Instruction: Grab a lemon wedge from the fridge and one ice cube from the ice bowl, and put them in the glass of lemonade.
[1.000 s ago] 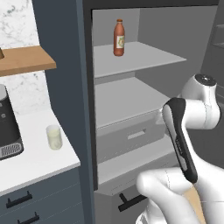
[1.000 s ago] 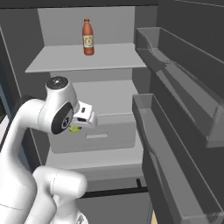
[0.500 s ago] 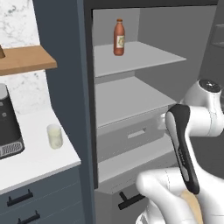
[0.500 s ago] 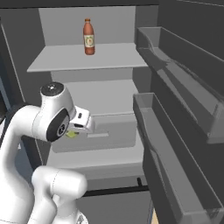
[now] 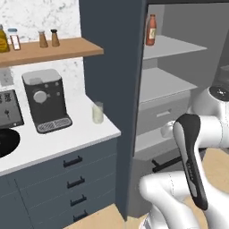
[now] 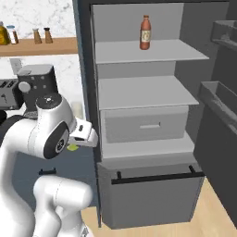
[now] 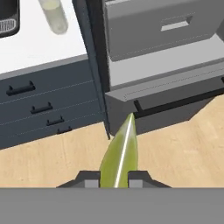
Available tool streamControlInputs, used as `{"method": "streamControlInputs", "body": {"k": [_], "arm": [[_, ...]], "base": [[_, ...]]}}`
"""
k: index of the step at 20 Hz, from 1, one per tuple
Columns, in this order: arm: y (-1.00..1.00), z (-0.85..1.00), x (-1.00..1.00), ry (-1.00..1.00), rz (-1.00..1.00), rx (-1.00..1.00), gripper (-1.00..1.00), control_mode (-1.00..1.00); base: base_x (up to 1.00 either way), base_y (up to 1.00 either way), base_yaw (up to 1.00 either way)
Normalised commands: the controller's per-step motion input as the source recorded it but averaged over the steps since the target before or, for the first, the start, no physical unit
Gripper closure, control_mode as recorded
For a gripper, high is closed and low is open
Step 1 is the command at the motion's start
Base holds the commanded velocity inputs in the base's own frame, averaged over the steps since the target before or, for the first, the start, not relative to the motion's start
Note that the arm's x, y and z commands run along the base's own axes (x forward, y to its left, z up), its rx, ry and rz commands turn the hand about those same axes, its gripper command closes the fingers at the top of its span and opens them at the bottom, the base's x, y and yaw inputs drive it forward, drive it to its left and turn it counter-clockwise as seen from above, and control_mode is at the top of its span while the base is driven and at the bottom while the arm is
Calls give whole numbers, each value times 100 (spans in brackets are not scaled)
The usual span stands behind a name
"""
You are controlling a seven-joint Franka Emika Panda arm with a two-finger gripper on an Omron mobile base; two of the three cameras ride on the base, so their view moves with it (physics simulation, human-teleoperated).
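Observation:
My gripper (image 7: 114, 179) is shut on the lemon wedge (image 7: 120, 155), a yellow-green sliver that sticks out between the fingertips. From the right base view, the gripper (image 6: 85, 137) hangs in front of the fridge's left edge, with the wedge (image 6: 72, 147) peeking out under the hand. The fridge (image 6: 139, 92) stands open with pale grey shelves and a drawer (image 7: 157, 28). The glass of lemonade (image 5: 97, 112) stands on the white counter (image 5: 58, 138) close to the fridge wall; the hand view has the glass (image 7: 54, 15) at its top left. The ice bowl is out of view.
A black coffee machine (image 5: 44, 100) and a toaster (image 5: 9, 112) stand on the counter left of the glass. A wooden shelf (image 5: 49, 50) holds small bottles. A sauce bottle (image 6: 145, 32) stands on the fridge's top shelf. The open fridge door (image 6: 220, 111) juts out at right.
The whole picture has shifted: the base has moved, bringing the counter and coffee machine into view. The hand has come out of the fridge to its left edge, still gripping the wedge.

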Motion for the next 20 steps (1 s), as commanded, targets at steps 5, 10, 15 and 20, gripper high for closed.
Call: {"method": "streamControlInputs", "body": {"k": [5, 10, 15, 20], "arm": [[0, 0, 0, 0, 0, 0, 100, 100], [0, 0, 0, 0, 0, 0, 100, 100], [0, 0, 0, 0, 0, 0, 100, 100], [0, 0, 0, 0, 0, 0, 100, 100]], "base": [[2, 100, -13], [35, 68, -23], [77, 8, -4], [70, 16, -4]]}}
